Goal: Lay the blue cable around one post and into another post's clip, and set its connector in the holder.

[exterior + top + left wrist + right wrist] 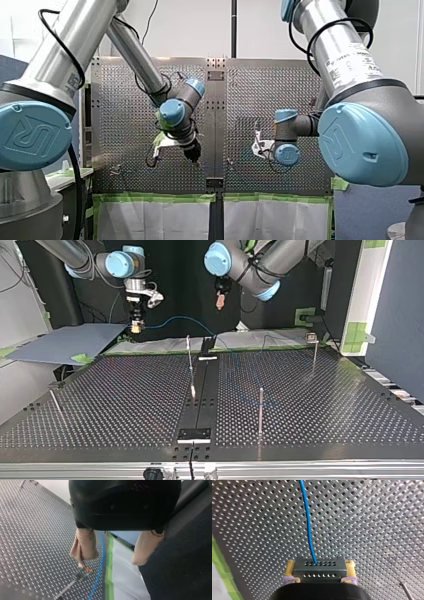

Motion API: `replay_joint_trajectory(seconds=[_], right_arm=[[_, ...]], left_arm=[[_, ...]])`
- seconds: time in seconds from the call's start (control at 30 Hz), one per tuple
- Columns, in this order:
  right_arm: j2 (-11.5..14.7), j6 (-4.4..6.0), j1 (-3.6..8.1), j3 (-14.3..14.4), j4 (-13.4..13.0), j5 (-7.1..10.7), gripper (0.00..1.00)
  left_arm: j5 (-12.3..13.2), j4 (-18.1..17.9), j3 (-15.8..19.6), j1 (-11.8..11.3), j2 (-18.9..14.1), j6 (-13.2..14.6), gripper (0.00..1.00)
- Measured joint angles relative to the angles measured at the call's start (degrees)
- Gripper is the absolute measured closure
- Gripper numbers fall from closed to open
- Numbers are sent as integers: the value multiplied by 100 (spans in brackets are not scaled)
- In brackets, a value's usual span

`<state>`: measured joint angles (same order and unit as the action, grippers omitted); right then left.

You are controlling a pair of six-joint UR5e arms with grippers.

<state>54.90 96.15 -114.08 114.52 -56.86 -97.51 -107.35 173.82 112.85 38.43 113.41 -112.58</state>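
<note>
Now our right tool (319,573) is closed tight on the dark connector (319,565), its yellow pads (290,570) pressed against the block's two ends. The connector sits in that grip and rests on nothing else. The blue cable (308,525) leaves the connector's hole-dotted face and runs straight ahead over the perforated worktop (374,517).

From the top view, this tool hangs at the left, past the worktop's far edge and above its level. The cable sags from it toward the middle and reaches the far edge near a black bracket (207,346). Beyond that it shows only faintly across the right half of the plate. Four upright posts stand on the worktop, one of them near its left edge. A middle post (189,352) is just beside the central black strip (200,405), a near post (260,410) stands to its right, and a far post (314,347) with a small head is close to the far right corner. We cannot tell whether the cable touches any of them.

Our left tool (110,560) is wide open, its beige pads (85,545) well apart, and it holds nothing. Under it the cable runs along the worktop's edge, just beside a strip of green tape (109,555). There it passes close to an orange-tipped post (86,568), and contact between them is unclear. In the top view this tool hangs near the middle, beyond the far edge.
</note>
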Motion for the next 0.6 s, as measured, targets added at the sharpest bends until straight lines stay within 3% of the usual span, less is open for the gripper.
replay_joint_trajectory(seconds=[0.2, 0.6], right_arm=[[0, 8, -110, 6, 152, 2, 98], [0, 132, -226, 5, 252, 50, 98]], left_arm=[[-141, -283, 286, 87, 194, 5, 0], [-128, -830, 832, 147, 218, 245, 0]])
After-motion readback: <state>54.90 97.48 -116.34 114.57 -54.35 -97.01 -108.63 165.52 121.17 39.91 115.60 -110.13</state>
